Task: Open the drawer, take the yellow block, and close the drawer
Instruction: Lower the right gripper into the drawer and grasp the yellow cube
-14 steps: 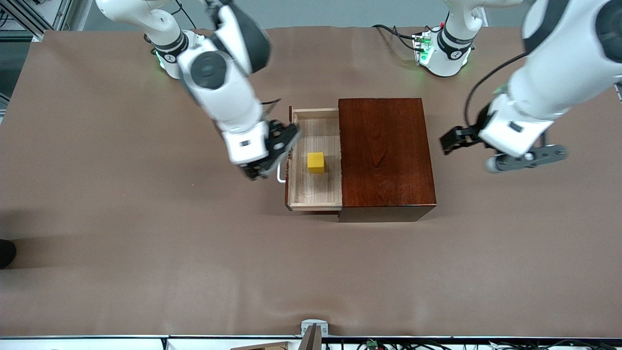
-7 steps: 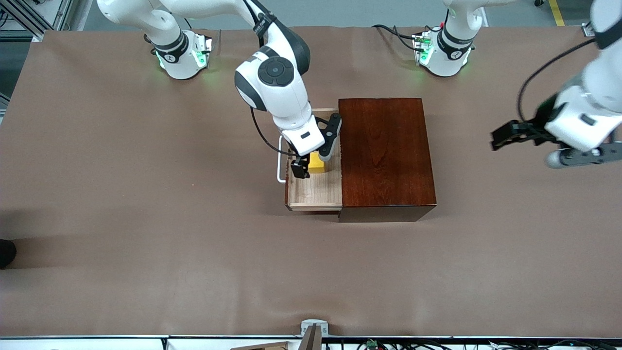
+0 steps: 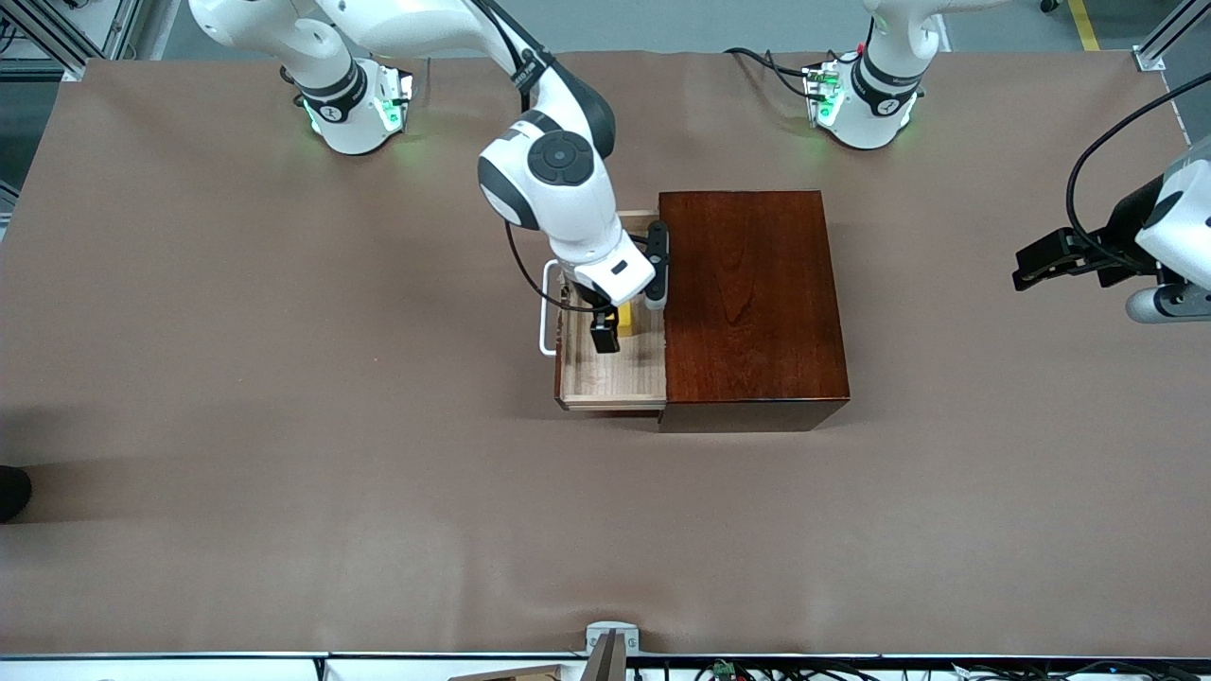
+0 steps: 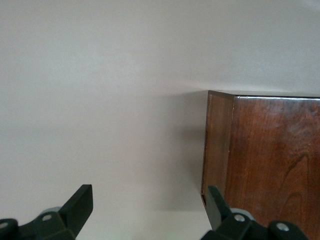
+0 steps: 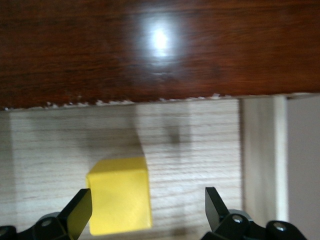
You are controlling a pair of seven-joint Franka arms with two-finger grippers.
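The dark reddish-brown wooden box (image 3: 752, 307) is seen mid-table, its drawer (image 3: 613, 383) pulled out toward the right arm's end. The yellow block (image 5: 120, 195) lies in the drawer. The right gripper (image 3: 615, 322) is spread wide over the block. The left gripper (image 4: 150, 207), also spread, is held off the box's other end.

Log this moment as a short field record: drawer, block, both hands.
drawer: shallow pale-wood drawer pulled out of glossy reddish-brown wooden box
block: small yellow cube on the drawer floor, not gripped
right hand: open, over the drawer, fingers either side of the cube
left hand: open, waiting over the brown table at its own end
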